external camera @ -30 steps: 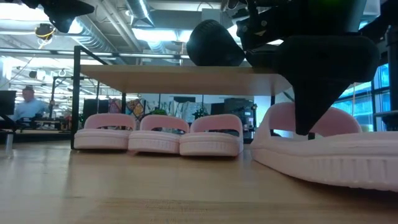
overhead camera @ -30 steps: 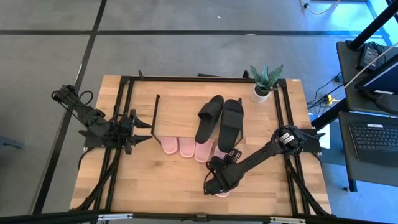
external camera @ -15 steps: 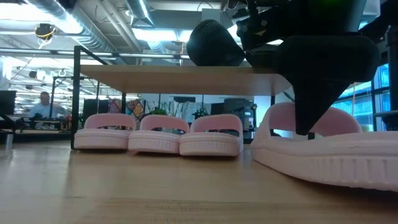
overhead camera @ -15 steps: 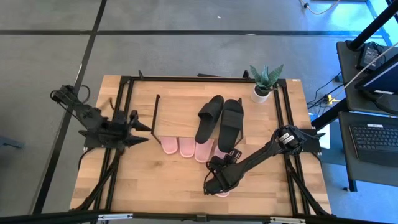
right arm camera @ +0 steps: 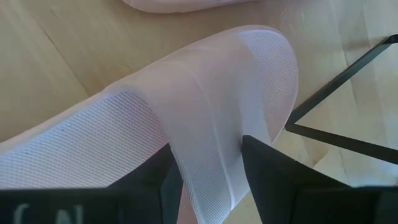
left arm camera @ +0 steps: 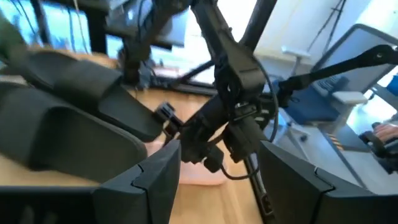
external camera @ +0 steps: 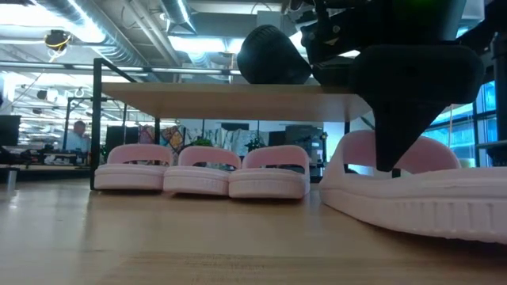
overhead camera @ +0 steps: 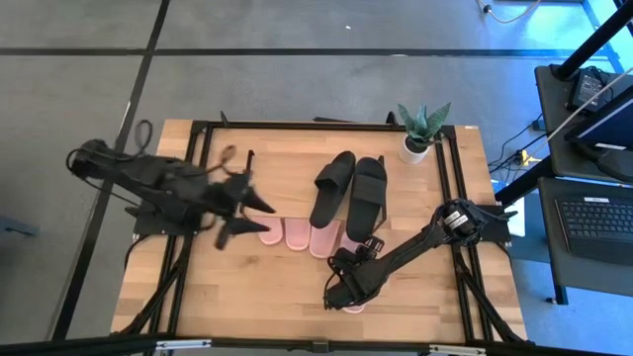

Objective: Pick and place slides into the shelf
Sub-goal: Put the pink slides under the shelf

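Two black slides (overhead camera: pixel 348 190) lie on the top board of the shelf (overhead camera: pixel 282 178), which the low view shows edge-on as a board (external camera: pixel 230 99). Three pink slides (overhead camera: pixel 297 235) stand side by side under it, soles on the table. A fourth pink slide (external camera: pixel 412 198) lies near the table's near edge, with my right gripper (overhead camera: pixel 346 290) shut on it from above. My left gripper (overhead camera: pixel 247 213) is open. It hovers by the shelf's left end and touches nothing. My right gripper holds the pink slide by its wide strap (right arm camera: pixel 211 143), which passes between the two fingers (right arm camera: pixel 267 168). The fingers come from above, pointing down. The slide's sole lies on the table (external camera: pixel 238 237).
A potted plant (overhead camera: pixel 420 133) stands at the far right of the table, beside the shelf. The table's black frame rails (overhead camera: pixel 198 158) run along both sides. Bare wood (overhead camera: pixel 237 287) lies in front of the shelf on the near left. A person (external camera: pixel 78 136) sits far off in the room.
My left arm has swung from the table's left edge toward the right, and its open gripper now stands by the shelf's left end. The right gripper and the pink slide have kept still.
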You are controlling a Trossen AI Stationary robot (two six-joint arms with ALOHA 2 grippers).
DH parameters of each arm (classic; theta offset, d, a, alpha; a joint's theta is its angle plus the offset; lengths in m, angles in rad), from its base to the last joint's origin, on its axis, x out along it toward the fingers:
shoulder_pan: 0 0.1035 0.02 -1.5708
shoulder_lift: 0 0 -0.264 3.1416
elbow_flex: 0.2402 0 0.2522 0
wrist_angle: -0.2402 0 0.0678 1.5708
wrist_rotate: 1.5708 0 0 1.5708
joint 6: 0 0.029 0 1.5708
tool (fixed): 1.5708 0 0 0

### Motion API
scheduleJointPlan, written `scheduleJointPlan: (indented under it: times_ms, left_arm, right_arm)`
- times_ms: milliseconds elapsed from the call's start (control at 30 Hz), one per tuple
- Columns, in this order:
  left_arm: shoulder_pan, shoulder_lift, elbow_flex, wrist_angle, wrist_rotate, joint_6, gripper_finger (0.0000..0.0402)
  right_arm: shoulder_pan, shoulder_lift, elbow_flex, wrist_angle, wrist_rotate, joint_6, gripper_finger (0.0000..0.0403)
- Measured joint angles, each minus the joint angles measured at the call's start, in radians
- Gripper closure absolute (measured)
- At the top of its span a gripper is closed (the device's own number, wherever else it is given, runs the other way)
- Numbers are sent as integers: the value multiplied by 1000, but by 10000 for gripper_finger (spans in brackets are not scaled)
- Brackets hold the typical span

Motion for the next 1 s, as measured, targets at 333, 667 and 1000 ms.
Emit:
scheduleJointPlan:
  times_ms: [333, 667, 1000]
  left_arm:
    - [240, 337, 218, -2, 167, 120, 196]
    - [380, 580, 445, 29, 392, 193, 196]
    - [468, 734, 507, 30, 593, 225, 196]
  right_arm:
    - [0, 0, 0, 5, 0, 7, 242]
    - [0, 0, 0, 6, 1, 6, 242]
    - [0, 0, 0, 7, 2, 7, 242]
